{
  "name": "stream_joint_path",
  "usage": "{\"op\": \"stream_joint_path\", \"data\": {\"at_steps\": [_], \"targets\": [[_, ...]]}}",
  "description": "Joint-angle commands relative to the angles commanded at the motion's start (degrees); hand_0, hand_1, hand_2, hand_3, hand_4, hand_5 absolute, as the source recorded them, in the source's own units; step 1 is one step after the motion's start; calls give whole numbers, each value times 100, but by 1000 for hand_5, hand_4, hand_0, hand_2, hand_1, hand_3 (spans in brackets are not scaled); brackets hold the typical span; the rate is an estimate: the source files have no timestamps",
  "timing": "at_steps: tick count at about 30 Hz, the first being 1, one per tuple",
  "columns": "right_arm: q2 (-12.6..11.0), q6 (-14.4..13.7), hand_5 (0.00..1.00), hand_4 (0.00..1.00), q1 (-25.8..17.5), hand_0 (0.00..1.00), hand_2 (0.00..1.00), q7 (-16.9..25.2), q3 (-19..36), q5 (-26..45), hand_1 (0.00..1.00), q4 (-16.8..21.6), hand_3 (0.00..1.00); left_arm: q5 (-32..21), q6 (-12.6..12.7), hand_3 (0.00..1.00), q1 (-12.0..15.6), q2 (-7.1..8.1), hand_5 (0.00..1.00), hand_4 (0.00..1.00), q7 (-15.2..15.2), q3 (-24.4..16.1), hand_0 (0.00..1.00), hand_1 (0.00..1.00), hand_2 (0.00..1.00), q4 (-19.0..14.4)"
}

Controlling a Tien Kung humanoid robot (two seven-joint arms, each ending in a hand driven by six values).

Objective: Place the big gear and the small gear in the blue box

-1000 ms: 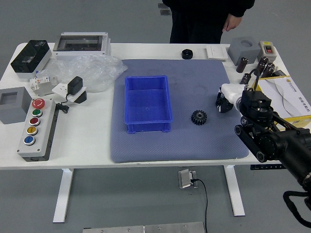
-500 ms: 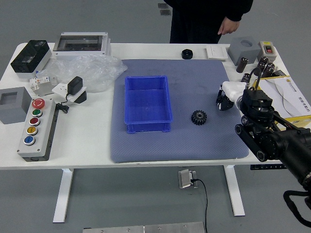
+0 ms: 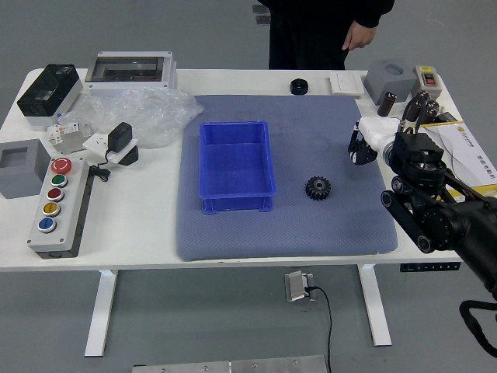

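The gear (image 3: 318,187), black and toothed, lies flat on the blue-grey mat (image 3: 295,233), between the blue box and the right robot hand, apart from both and a little closer to the worktop's near edge than to its far edge. Whether it is the big or the small one I can't say.

The blue box (image 3: 235,167) stands upright on the mat, about midway between the worktop's near and far edges, with its open side up.

The right robot hand (image 3: 377,134), white over its back, is above the right part of the mat, towards the worktop's right edge. It is partly open, but I can't tell whether it is gripping something (the dark parts at its front run together into one black patch). Its black arm (image 3: 435,221) leaves the picture at the right and hides part of a yellow-bordered sheet (image 3: 464,155).

Beyond the worktop's far edge stands a person in dark clothes, cut off by the picture's top; one hand (image 3: 359,36) shows, hanging down at the person's side. At the left, a grey block (image 3: 22,167) is cut off by the picture's edge.
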Motion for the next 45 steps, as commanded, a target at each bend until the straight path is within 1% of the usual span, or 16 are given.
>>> {"op": "stream_joint_path", "data": {"at_steps": [6,11,16,20,24,30,35,36,41,42,45], "targets": [[-113,52,114,547,31,582,479,-59,-17,0,462,606,537,-20,4,761,-5,27,376,666,0,-7,827,787,777,0],[-132,100,114,547,67,582,479,-106,-82,0,462,1181,537,-28,7,761,-8,51,376,666,1,-18,827,787,777,0],[-50,139,105,537,144,588,477,-129,-211,0,467,1701,539,-29,8,760,-1,63,376,665,5,-30,826,787,777,0],[108,162,103,539,235,592,477,-134,-350,0,465,1924,535,-24,8,760,3,62,376,666,11,-43,826,787,777,0],[330,168,101,535,318,592,479,-136,-477,0,465,1986,534,-22,5,760,0,61,375,666,12,-47,827,787,777,0],[769,144,100,534,383,592,479,-124,-733,0,465,1940,533,-13,1,760,2,62,377,666,16,-50,826,786,777,0],[1016,170,100,534,385,592,479,-106,-929,0,465,1888,533,-7,-3,760,1,57,377,666,19,-48,826,786,777,0],[1057,202,216,569,384,547,493,-98,-960,0,460,1874,615,-5,-4,760,2,55,376,666,20,-48,827,786,777,0],[1153,389,216,569,387,547,493,-67,-1004,0,460,1806,615,13,-8,760,3,47,376,666,28,-59,827,786,777,0],[1160,426,432,824,389,596,658,-63,-1004,4,531,1792,872,20,-9,760,4,46,376,666,31,-64,827,786,777,0],[1168,484,432,824,398,596,658,-58,-987,17,531,1761,872,31,-10,760,4,46,376,666,34,-72,827,786,777,0]]}}
